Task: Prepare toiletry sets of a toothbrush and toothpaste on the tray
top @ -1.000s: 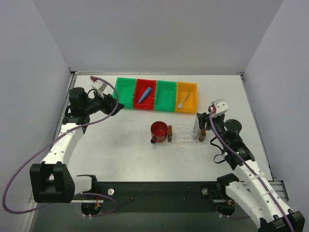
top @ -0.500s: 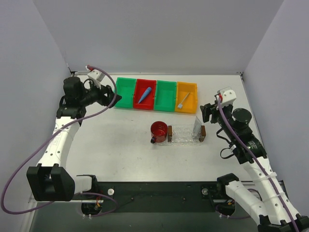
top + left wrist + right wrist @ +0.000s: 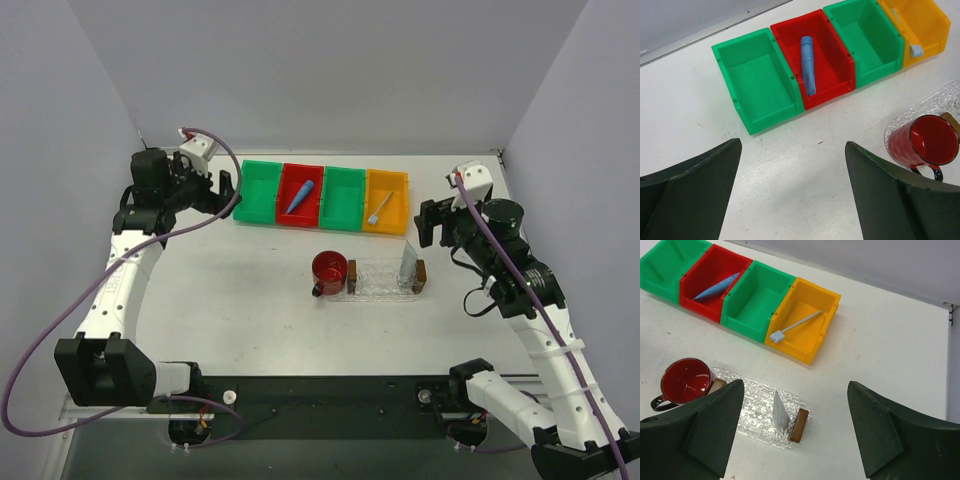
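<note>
On tray [image 3: 753,412], right-wrist view: upright toothpaste [image 3: 780,411]

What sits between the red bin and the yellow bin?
One empty green bin, side by side with the red bin and the yellow bin. It shows clearest in the right wrist view.

Right wrist cam: right fingers [image 3: 695,432] are cropped by the bottom edge. Leftmost green bin [image 3: 665,262] is clipped at the top-left corner. Red cup [image 3: 685,380] covers part of the near wooden block [image 3: 717,385] of the tray [image 3: 755,412].

Left wrist cam: left fingers [image 3: 690,195] cropped the same way. Yellow bin [image 3: 925,22] runs off the top edge. Toothbrush [image 3: 915,50] shows its head, handle barely visible. Tray is nearly all off the right edge, one block a sliver behind the cup.

Top cam: white toothpaste tube [image 3: 407,258] too small to read. Right arm [image 3: 545,330] is cut off at the bottom edge.
</note>
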Available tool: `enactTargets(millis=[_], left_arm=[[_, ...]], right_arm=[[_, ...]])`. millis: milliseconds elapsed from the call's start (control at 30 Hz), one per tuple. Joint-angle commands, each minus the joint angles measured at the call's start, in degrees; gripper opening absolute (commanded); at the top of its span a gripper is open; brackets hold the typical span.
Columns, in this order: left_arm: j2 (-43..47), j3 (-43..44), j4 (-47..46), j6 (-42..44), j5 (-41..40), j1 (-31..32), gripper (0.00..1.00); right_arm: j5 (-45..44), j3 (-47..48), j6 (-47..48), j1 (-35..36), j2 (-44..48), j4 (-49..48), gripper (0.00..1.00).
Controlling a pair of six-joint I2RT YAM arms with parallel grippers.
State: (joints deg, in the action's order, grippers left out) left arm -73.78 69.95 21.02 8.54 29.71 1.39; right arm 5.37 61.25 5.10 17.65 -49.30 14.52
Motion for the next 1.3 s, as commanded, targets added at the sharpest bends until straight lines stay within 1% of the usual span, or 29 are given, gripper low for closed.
enactTargets(millis=[0,100,267,467,667,933,1167,1267], left_arm=[[-4.3,6.9,8.2,1.9,-6.0,-0.1,0.96],[-7.1,9.8,12.6,1.7,-7.9,-0.1,0.96],[-8.6,10.8,13.8,1.4,-10.6,0.0,0.96],[-11.6,16.8,17.0,1.4,-14.8,0.8,0.96],[-13.3,19.2,15.7,-1.3,-14.0,1.7,0.96],[-18.3,21.7,18.2,0.5,-16.3,4.8,0.96],[-20.7,20.7,13.4,2.6,-17.3,6.8,0.96],[-23.7,22.8,12.5,2.9,-16.9,7.1,0.96]], right_arm=[[-0.8,3.2,-3.6,-0.2,-2.5,4.3,0.79],[0.0,3.2,-5.0,-0.2,-4.0,4.7,0.79],[0.3,2.5,-5.1,-0.3,-5.4,3.9,0.79],[0.3,-0.4,-3.3,-0.9,-3.9,0.9,0.79],[-1.2,-0.4,-1.1,-1.0,-4.0,-0.2,0.79],[-1.9,-4.2,0.1,-1.0,-1.7,-2.6,0.79],[-3.6,-7.1,1.0,-1.0,-0.1,-4.9,0.79],[-4.3,-7.4,1.0,-1.4,0.1,-4.9,0.79]])
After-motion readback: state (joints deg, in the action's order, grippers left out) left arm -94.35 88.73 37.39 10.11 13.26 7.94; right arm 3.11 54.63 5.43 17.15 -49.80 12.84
